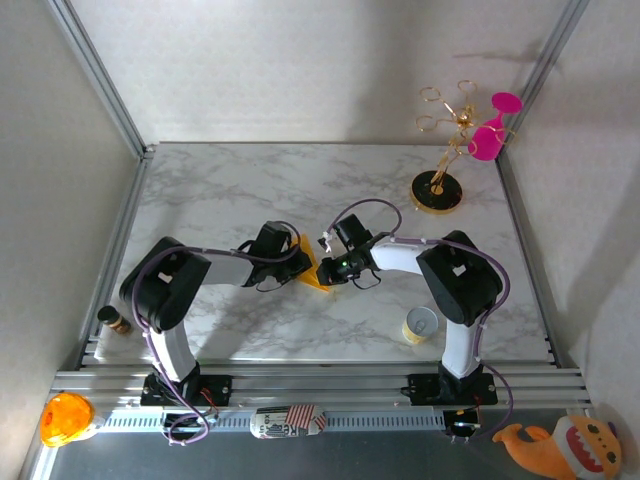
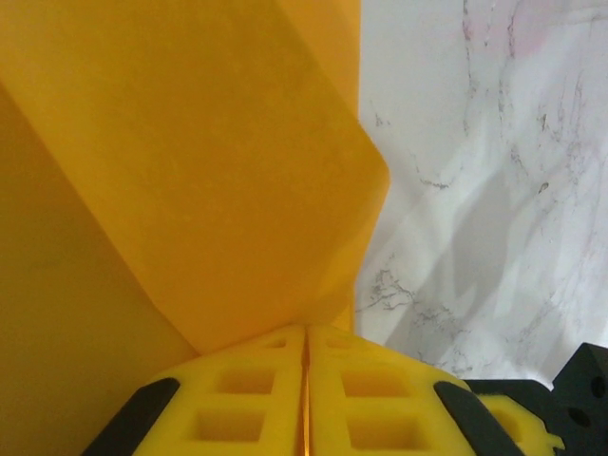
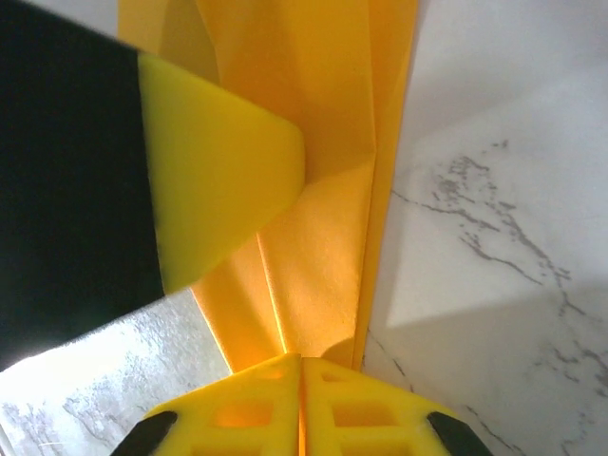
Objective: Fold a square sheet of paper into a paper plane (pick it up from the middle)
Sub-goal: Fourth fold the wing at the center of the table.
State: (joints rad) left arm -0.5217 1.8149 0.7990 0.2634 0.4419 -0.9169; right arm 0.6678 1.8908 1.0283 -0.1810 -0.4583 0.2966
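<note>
Left gripper (image 2: 306, 334) pads pressed together, pressing on the yellow paper sheet (image 2: 190, 171). Right gripper (image 3: 300, 361) jaws also on the same sheet, which is partly folded with creases showing. The sheet lies between both grippers, up-left of the tin can (image 1: 420, 325) and well apart from it.

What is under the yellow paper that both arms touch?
The marble table shows around the yellow paper and runs beneath it. The patch directly under the folds is covered from view.
</note>
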